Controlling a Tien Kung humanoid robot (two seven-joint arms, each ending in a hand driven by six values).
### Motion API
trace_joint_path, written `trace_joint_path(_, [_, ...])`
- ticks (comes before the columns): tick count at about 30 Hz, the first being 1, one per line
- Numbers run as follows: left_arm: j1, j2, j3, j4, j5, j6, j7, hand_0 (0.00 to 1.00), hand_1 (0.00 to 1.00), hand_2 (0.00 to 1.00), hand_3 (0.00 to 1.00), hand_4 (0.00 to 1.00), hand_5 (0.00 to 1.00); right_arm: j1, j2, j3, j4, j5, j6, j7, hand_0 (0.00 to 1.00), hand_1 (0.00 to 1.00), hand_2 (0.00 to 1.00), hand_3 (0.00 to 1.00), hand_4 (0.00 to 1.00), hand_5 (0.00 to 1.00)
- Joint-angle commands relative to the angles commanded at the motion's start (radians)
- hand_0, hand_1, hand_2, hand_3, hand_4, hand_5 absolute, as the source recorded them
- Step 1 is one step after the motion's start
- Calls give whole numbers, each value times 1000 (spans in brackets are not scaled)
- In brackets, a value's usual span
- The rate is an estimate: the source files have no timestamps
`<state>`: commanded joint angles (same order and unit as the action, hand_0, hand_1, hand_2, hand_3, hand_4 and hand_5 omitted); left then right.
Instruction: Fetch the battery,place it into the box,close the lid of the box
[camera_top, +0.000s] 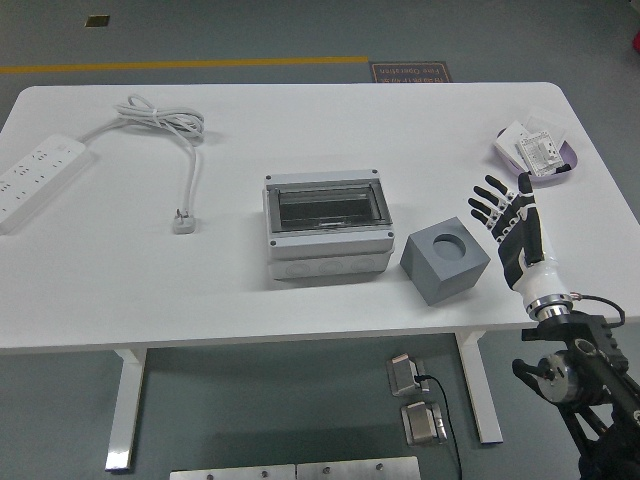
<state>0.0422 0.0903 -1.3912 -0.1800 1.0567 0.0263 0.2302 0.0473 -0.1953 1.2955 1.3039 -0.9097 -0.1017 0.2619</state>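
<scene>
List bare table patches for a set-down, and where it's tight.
Free: between the cord plug and the box; the far strip behind the box; the near-left corner below the power strip. Tight: grey block beside the box, right hand just beyond, purple tray at the right edge.

My robot's right hand (512, 230) was white with black patches and black fingers (487, 203). It had a silver ring at the wrist. Behind it I saw a black arm (585, 385) with round joints and thin cables.

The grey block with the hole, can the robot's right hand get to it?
Probably yes. The right hand is open, just right of the grey block, with only bare table between them.
</scene>
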Motion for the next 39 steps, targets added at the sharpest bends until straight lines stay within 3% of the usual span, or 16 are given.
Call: trace_joint_path(39, [-7, 3, 2, 0, 2, 0, -1, 657, 644, 616, 643, 691, 267, -4, -1, -5, -9, -71, -8, -41, 773, 726, 787, 843, 998, 998])
